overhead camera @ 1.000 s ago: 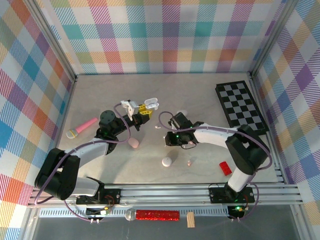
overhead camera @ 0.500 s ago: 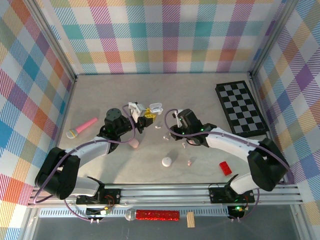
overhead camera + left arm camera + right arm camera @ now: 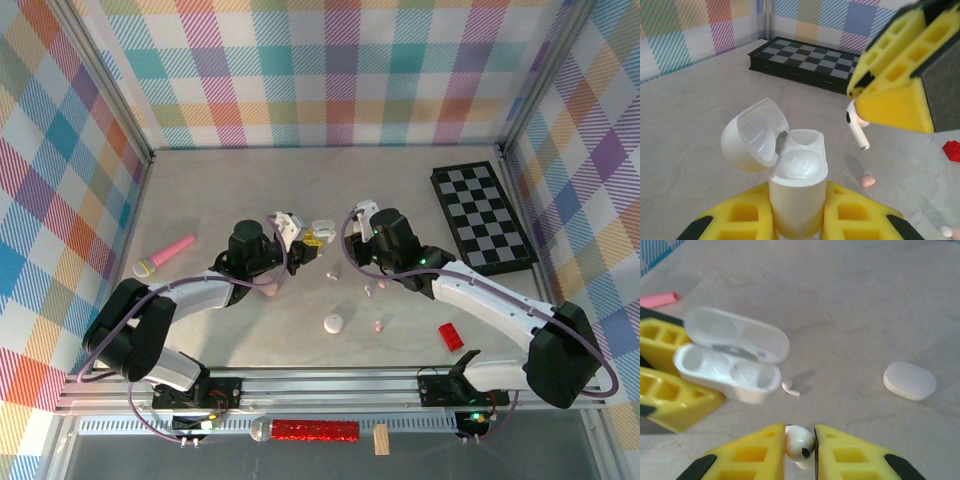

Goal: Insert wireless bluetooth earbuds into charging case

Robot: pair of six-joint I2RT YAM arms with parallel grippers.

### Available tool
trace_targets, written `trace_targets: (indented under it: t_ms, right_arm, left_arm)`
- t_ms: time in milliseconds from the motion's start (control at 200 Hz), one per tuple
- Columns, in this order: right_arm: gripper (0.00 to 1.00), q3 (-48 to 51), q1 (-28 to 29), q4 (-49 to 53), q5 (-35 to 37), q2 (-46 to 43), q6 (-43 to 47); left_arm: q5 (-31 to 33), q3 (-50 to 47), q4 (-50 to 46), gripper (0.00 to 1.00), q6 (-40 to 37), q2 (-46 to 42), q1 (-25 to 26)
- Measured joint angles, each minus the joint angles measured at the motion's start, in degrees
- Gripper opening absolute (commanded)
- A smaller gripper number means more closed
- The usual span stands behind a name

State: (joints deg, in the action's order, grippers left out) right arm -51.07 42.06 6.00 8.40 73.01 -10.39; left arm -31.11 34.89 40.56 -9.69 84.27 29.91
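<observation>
Near mid-table, the left gripper (image 3: 797,219) is clamping the open case (image 3: 797,175) upright, keeping its sockets facing up. At its three o'clock from overhead, the right gripper (image 3: 800,456) is pinching a white earbud (image 3: 856,122), stem down, ready for insertion.

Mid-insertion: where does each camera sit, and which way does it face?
Top external: above and behind the bases, looking down on the table; left arm and right arm show.
Left wrist: on the left arm, facing across the table toward the chessboard; left fingers shut on the open charging case.
Right wrist: on the right arm, facing down at the table; right fingers shut on a white earbud.
Shared: both wrist views show the case, that earbud, the other arm's fingers.
</observation>
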Motion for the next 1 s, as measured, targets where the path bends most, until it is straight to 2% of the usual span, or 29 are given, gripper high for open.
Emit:
trace_targets:
  t_ms: [440,1000]
  right_arm:
    - [0.20,-2.99,0.00,-0.85,-0.66,0.33,1.90]
    - [0.21,-3.06,-0.04,-2.03,-3.13,1.57,2.29]
  left_arm:
    - [0.31,1.70,-0.15,0.13,1.53,1.95,4.48]
    - [0.33,4.26,-0.42,0.13,5.62,3.50,4.90]
